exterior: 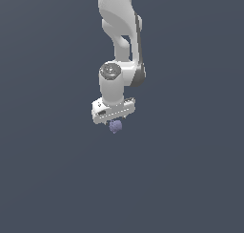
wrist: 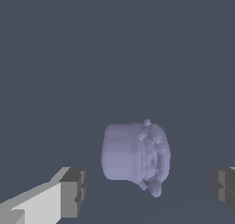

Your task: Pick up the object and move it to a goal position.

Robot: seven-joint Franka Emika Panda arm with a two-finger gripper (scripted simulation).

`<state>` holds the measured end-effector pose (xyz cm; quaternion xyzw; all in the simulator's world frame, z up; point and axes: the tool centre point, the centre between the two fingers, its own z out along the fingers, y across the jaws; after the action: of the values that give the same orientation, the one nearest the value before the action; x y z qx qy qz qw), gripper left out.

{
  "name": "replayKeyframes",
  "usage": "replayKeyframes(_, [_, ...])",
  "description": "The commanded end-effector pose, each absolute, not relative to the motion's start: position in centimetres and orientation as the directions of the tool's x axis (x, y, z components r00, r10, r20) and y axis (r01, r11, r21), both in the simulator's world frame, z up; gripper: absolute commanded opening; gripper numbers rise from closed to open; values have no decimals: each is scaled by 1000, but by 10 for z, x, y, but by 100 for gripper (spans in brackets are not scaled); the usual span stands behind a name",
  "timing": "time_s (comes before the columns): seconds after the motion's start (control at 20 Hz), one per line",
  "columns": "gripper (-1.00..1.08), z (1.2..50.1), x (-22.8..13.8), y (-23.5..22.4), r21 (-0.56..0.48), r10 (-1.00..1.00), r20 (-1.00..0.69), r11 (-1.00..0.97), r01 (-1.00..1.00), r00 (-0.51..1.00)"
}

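Note:
The object is a small lavender-purple lumpy blob (exterior: 115,127), lying on the dark grey floor just under the white gripper (exterior: 114,123). In the wrist view the blob (wrist: 135,156) sits between the two fingers, one dark pad (wrist: 73,191) on one side and the other pad (wrist: 223,188) at the frame's edge on the other. Wide gaps separate both pads from the blob. The gripper (wrist: 147,191) is open and holds nothing. In the exterior view the fingers are mostly hidden under the hand.
The white arm (exterior: 119,41) reaches down from the top of the exterior view. The floor (exterior: 190,179) is a plain dark grey surface all around, with no other objects or goal marker in view.

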<state>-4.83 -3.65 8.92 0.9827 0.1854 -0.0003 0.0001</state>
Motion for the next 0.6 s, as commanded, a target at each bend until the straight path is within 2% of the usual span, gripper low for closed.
replayKeyframes(0.0, [100,89,-48,-37,0,365,-1,-931,365,931])
replayKeyframes(0.55, [100,52,-50,-37,0,367,0,-930,367,930])
